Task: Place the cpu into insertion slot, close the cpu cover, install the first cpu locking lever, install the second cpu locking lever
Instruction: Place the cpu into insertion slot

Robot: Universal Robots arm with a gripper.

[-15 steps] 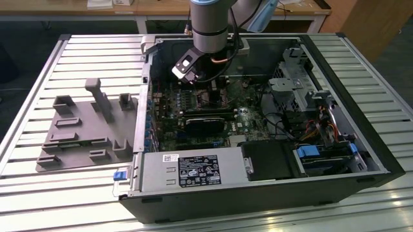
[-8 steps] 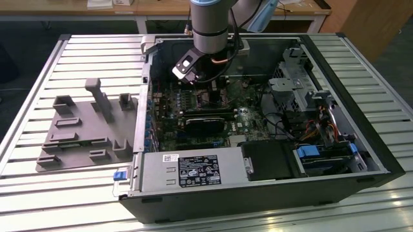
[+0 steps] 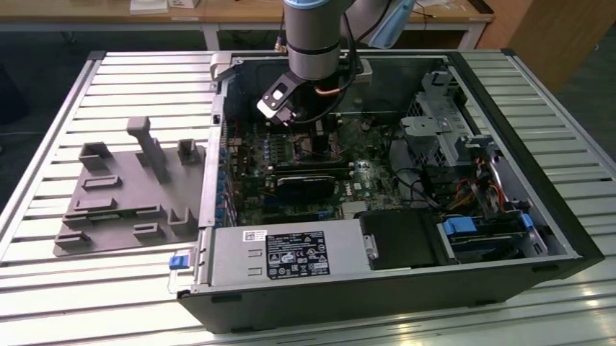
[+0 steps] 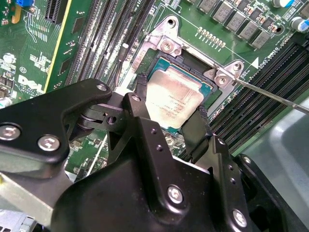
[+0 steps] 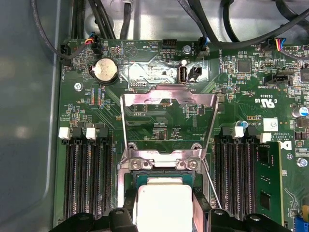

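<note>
Exterior view: a black open-sided computer case [image 3: 385, 295] lies on a slatted metal tabletop [image 3: 144, 79], with a grey moulded fixture plate [image 3: 115, 202] beside it on the exterior view's left. The robot arm reaches down into the case. Its black hand [image 3: 300, 124] is low over the green motherboard [image 3: 255, 209].

Second wrist view: two black fingers [image 4: 139, 99] flank a small flat square cpu with a pale silver-grey metal top [image 4: 171, 101]. One finger lies against each of two opposite edges, so the hand appears closed on the cpu. The cpu sits in, or just above, the square insertion slot with its dark frame and silvery rim [image 4: 190, 60] (I cannot tell which). A thin wire locking lever [image 4: 270, 94] angles away from the slot's corner.

First wrist view: the thin square silvery cpu cover [image 5: 145, 98] is flipped open beyond the slot. The cpu [image 5: 164, 208] lies between the fingers.

The cpu is probably light and stiff, but fragile. Its smooth top looks slippery, so the edges are the safest place to hold it, and it should be kept level over the slot.
</note>
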